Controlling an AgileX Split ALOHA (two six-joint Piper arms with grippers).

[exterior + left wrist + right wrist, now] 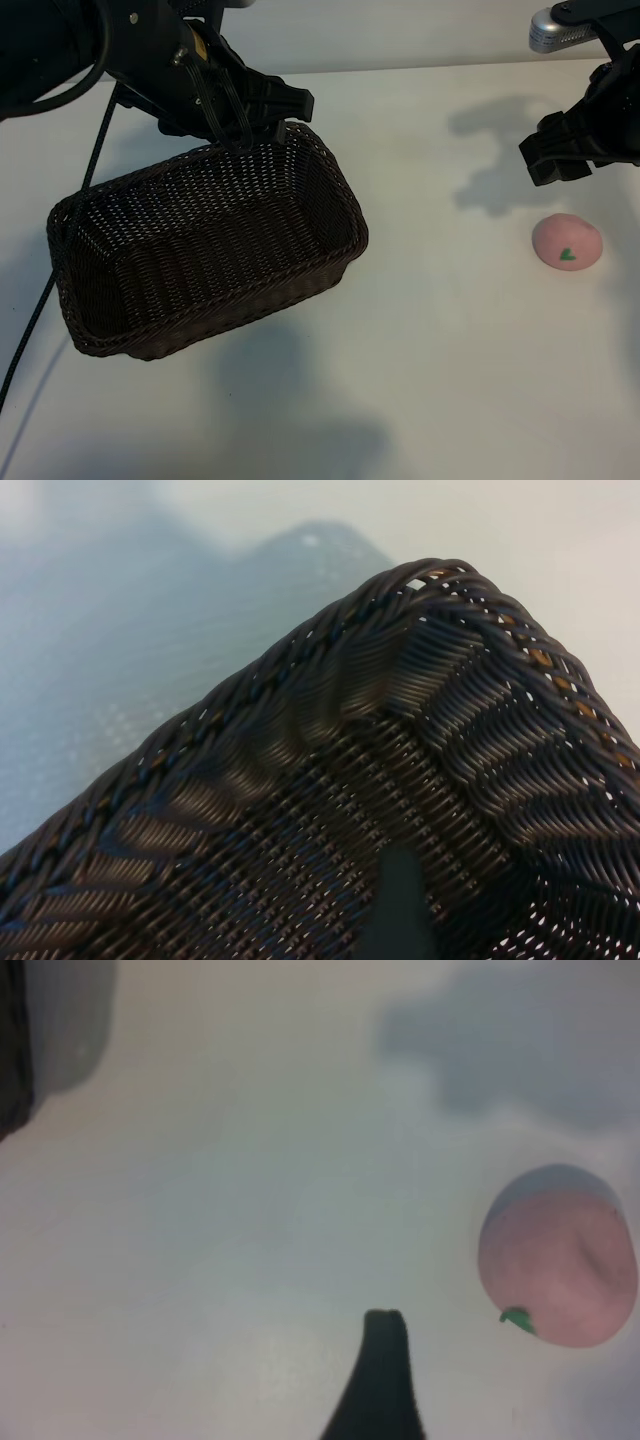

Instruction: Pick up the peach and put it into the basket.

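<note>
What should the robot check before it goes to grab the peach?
1. Peach in plain sight, alone on the table: ok.
2. Right tool open: ok.
3. Right tool lined up over the peach: not ok; it hangs above and beside it, not touching.
4. Basket has room: ok, nothing shows inside.
5. Left tool out of the way: ok; it hovers above the basket, away from the peach.
6. Left tool gripping the rim: cannot tell.
</note>
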